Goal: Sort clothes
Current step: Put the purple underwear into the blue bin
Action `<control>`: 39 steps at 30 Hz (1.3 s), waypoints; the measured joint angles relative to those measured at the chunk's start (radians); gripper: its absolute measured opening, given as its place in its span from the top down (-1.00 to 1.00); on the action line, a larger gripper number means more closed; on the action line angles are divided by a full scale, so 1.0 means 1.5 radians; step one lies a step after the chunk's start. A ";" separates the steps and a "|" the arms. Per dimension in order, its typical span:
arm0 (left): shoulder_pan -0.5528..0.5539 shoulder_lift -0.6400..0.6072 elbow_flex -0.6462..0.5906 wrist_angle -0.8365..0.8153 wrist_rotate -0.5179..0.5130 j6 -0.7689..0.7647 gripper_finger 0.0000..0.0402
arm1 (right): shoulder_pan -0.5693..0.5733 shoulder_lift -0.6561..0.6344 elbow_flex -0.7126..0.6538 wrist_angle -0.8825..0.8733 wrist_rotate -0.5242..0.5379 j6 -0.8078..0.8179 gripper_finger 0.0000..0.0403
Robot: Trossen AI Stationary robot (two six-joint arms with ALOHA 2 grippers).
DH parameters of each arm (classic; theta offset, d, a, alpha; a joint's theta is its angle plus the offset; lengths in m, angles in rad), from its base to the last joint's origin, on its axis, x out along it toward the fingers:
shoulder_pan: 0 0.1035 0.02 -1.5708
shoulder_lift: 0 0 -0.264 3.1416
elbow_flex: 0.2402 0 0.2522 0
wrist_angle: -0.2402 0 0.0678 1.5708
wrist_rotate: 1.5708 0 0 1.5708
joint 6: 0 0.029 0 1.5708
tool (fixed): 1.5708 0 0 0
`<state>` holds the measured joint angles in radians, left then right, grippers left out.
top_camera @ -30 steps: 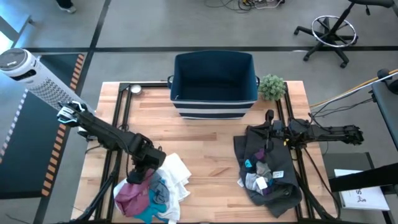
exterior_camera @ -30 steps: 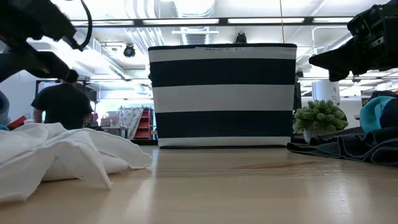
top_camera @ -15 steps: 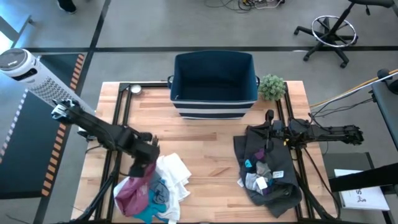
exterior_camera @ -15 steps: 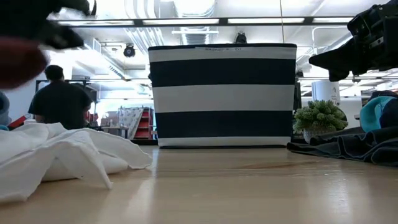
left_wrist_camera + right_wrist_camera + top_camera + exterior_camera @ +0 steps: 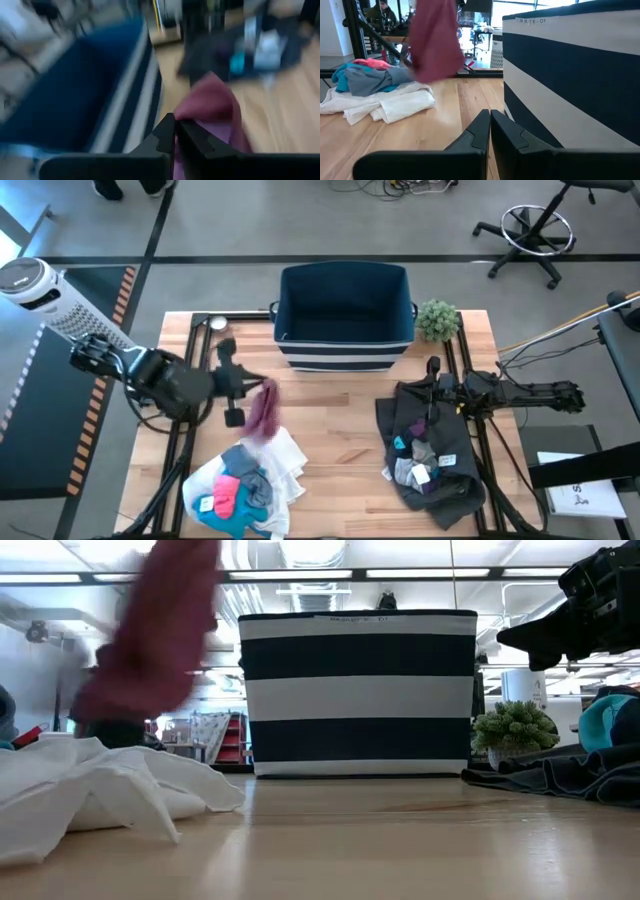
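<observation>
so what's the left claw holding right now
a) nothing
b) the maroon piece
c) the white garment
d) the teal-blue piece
b: the left claw is shut on the maroon piece, which hangs from it above the table between the pile with the white garment and the navy striped bin, well clear of that pile.
</observation>
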<state>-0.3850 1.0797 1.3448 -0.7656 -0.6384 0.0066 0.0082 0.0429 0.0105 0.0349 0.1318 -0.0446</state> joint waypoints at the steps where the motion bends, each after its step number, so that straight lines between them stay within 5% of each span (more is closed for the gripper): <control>1: 0.006 -0.003 0.007 0.031 0.000 0.021 1.00 | 0.000 0.000 0.000 0.000 0.000 0.000 1.00; 11: 0.115 0.012 0.086 0.257 0.012 0.215 1.00 | 0.000 0.000 0.000 0.000 0.000 0.000 1.00; 19: 0.315 0.092 0.194 0.291 0.239 0.215 1.00 | 0.000 0.000 0.000 0.000 0.000 0.000 1.00; 26: 0.445 0.215 0.315 0.291 0.400 0.198 1.00 | 0.000 0.000 0.000 0.000 0.000 0.000 1.00; 39: 0.559 0.464 0.621 0.148 0.433 0.232 1.00 | 0.000 0.000 0.000 0.000 0.000 0.000 1.00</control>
<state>0.4530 1.7750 2.2761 -0.5436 0.0109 0.3548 0.0082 0.0429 0.0105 0.0349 0.1318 -0.0445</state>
